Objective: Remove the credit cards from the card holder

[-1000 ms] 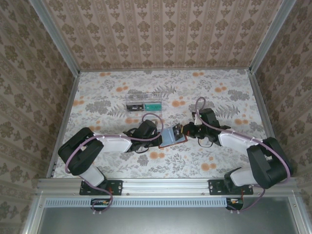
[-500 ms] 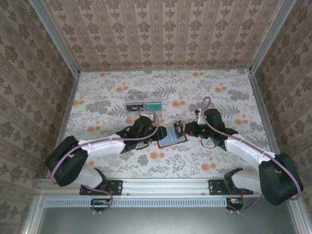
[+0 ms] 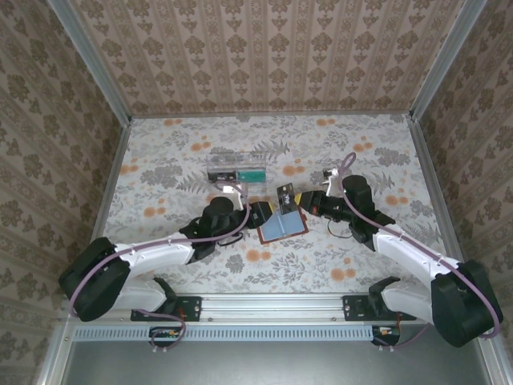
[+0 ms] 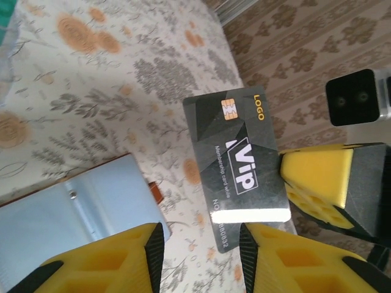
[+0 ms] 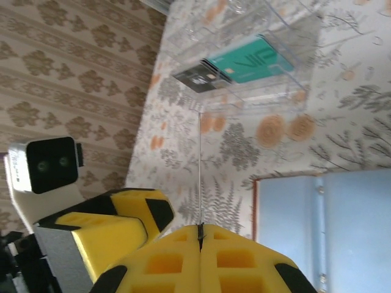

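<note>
At frame centre, right pincer [image 5: 200, 235] clamps a dark VIP card [image 4: 235, 168] clear of the card holder [image 3: 282, 226]; left pincer [image 4: 200, 243] open, empty. Two cards [image 5: 247, 64] lie in the tray [image 3: 220, 158].

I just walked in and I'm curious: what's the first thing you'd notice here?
A dark card with VIP printed on it, held in the air by the right arm's jaws, in the middle, beside the open brown wallet. Behind them, a clear tray already holds a teal card.
</note>
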Action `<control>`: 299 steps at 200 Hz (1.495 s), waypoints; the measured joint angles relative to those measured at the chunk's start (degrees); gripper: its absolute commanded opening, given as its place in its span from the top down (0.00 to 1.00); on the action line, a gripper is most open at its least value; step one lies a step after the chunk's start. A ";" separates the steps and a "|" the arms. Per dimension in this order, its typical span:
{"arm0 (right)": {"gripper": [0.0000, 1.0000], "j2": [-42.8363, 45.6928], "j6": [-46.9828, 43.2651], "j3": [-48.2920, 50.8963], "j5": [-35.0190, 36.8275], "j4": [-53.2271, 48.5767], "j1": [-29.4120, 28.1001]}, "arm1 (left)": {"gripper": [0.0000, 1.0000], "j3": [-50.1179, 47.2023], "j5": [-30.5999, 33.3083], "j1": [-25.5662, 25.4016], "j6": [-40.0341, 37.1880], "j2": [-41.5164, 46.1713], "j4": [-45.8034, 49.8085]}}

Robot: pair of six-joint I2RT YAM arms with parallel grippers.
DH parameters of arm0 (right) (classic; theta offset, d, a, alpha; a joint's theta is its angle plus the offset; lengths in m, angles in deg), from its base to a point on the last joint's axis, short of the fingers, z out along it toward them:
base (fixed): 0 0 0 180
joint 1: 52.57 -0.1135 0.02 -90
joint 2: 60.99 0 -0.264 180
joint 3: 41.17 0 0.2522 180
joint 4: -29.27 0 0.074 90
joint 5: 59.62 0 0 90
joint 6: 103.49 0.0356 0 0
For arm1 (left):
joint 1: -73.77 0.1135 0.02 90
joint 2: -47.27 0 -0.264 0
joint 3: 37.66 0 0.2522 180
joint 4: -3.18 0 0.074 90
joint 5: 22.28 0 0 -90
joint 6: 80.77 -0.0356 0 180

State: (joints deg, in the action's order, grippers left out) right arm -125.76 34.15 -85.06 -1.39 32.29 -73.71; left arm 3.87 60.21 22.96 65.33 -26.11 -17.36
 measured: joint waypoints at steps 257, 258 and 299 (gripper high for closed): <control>1.00 -0.17 3.78 1.18 -3.34 7.19 0.28 | 0.95 -0.13 -9.09 2.67 8.85 -9.51 -22.18; 1.00 -0.20 3.76 1.20 -3.37 7.19 0.28 | 0.96 -0.15 -9.14 2.67 8.94 -9.51 -22.23; 0.49 -0.57 2.95 1.64 -3.10 6.43 0.33 | 0.99 -0.35 -9.42 2.91 8.79 -8.68 -21.49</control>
State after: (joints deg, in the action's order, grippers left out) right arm -126.33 37.10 -83.42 -4.50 38.71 -73.39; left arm 3.52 50.79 25.87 74.12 -34.79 -38.85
